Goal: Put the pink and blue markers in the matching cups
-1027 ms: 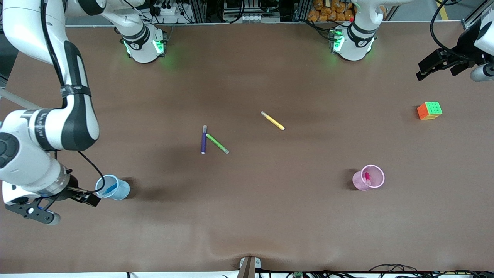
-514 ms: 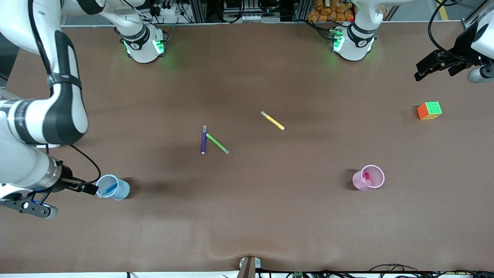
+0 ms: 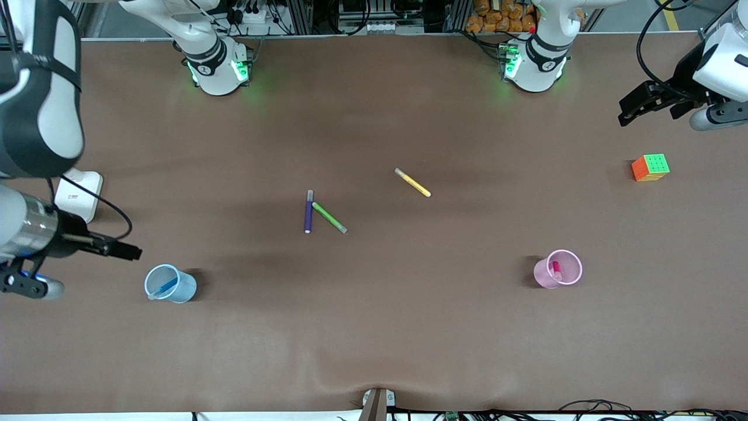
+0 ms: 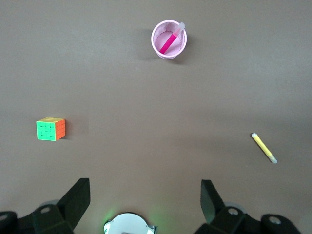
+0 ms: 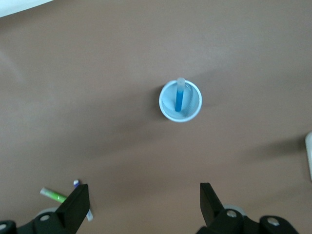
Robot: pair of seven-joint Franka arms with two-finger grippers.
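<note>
In the front view, the blue marker (image 3: pixel 168 286) is seen leaning inside the blue cup (image 3: pixel 170 283) at lower left of the frame, and the pink marker (image 3: pixel 556 269) inside the pink cup (image 3: pixel 558 268) at lower right. The right hand (image 3: pixel 125 251) is spread and empty at the frame's left edge; the left hand (image 3: pixel 634 107) at upper right. In the left wrist view, spread fingers (image 4: pixel 74 201) frame the table (image 4: pixel 146 136), with a colour cube (image 4: pixel 50 129) and yellow marker (image 4: pixel 264 147) shown. In the right wrist view, spread fingers (image 5: pixel 73 206) are seen below the blue cup.

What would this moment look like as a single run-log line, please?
blue marker: in blue cup | pink marker: in pink cup | right gripper: open, empty | left gripper: open, empty
</note>
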